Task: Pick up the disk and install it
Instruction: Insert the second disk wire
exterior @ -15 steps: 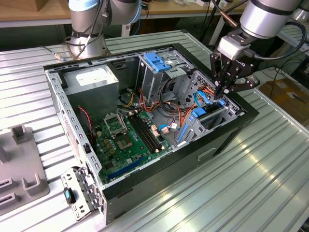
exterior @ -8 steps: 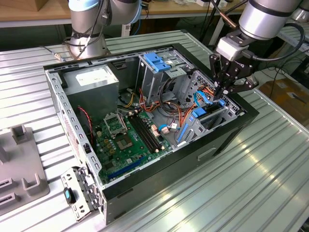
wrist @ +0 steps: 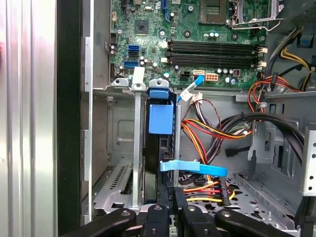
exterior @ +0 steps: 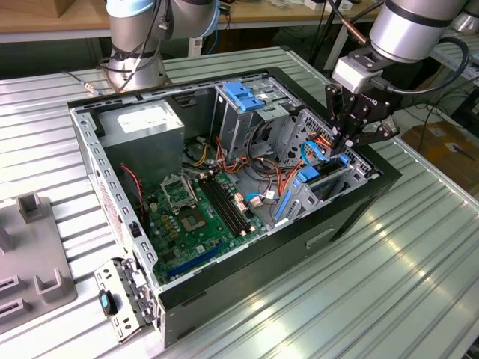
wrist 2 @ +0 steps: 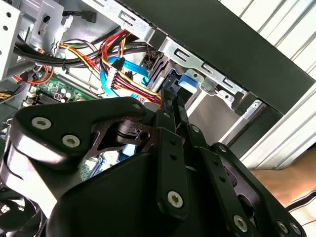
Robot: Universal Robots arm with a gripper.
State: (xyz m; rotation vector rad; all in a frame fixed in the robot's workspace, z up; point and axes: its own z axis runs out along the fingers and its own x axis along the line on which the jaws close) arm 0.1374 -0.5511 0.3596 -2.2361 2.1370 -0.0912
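One arm is doing the work on my end, reaching in from the exterior view's right with its wrist angled down over the open computer case (exterior: 224,194). I'm seeing the tool (exterior: 346,142) pointing straight down at the drive bay (exterior: 329,183) on the case's far right corner as the exterior view has it, just inside the black wall.

The disk (wrist: 159,148) is sitting on edge in that bay, slotted down between the grey metal bay walls, with its blue carrier tab facing up in the first wrist view. In the second wrist view I'm getting the blue carrier (wrist 2: 183,89) peeking out just beyond the fingertips (wrist 2: 170,106).

Tool fingers are drawn close together, nearly parallel, right at the disk's end. Whether they're actually pinching the disk or just resting on it, I honestly can't tell from these angles.

Around it, a thin blue cable (wrist: 195,169) is running across just beside the disk, and a bundle of red, yellow and orange wires (wrist: 207,133) is hanging next to the bay. The green motherboard (exterior: 198,213) is lying flat on the case floor, well apart from the tool. The whole case is sitting on the ribbed metal counter (exterior: 389,284).
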